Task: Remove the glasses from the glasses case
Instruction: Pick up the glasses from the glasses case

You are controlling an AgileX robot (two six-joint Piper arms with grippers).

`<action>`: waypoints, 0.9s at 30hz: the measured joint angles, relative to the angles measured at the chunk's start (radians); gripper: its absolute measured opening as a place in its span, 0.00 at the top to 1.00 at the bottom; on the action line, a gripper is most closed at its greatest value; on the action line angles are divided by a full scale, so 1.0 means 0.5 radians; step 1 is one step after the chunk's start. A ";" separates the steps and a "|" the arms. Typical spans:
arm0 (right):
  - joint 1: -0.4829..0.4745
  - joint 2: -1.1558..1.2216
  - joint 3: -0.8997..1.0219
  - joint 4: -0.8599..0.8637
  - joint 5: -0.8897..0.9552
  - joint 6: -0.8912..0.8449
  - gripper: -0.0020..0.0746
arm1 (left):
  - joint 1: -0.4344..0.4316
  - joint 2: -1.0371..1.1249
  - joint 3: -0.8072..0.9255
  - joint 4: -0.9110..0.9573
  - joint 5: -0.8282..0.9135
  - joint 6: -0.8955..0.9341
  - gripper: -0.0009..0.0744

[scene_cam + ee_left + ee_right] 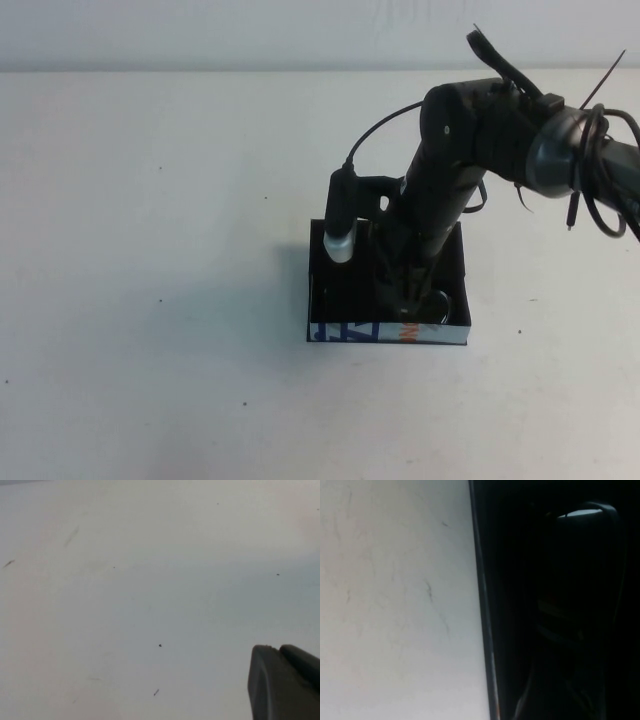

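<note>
The glasses case [390,333] is a small black box on the white table, its light side with blue letters and an orange mark facing me. My right gripper [410,298] reaches down from the right into the case. In the right wrist view the case's black wall [482,605] runs past the table, and the dark glasses [582,555] lie inside as a rounded lens outline with a light glint on it. The inside is very dark. My left gripper [279,649] is out of the high view; it hangs shut and empty above bare table.
The white tabletop [150,250] stretches out on all sides of the case. The right arm's cables [590,150] loop at the upper right. A silver-tipped camera body [342,235] on the arm hangs over the case's far left corner.
</note>
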 joint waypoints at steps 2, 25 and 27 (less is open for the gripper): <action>0.000 0.015 0.000 0.000 -0.022 0.000 0.56 | 0.000 0.000 0.000 0.000 0.000 0.000 0.99; 0.011 0.011 -0.082 -0.109 -0.048 0.225 0.90 | 0.000 0.000 0.000 0.000 0.000 0.000 0.99; 0.007 -0.068 -0.098 -0.145 0.004 0.354 0.90 | 0.000 0.000 0.000 0.000 0.000 0.000 0.99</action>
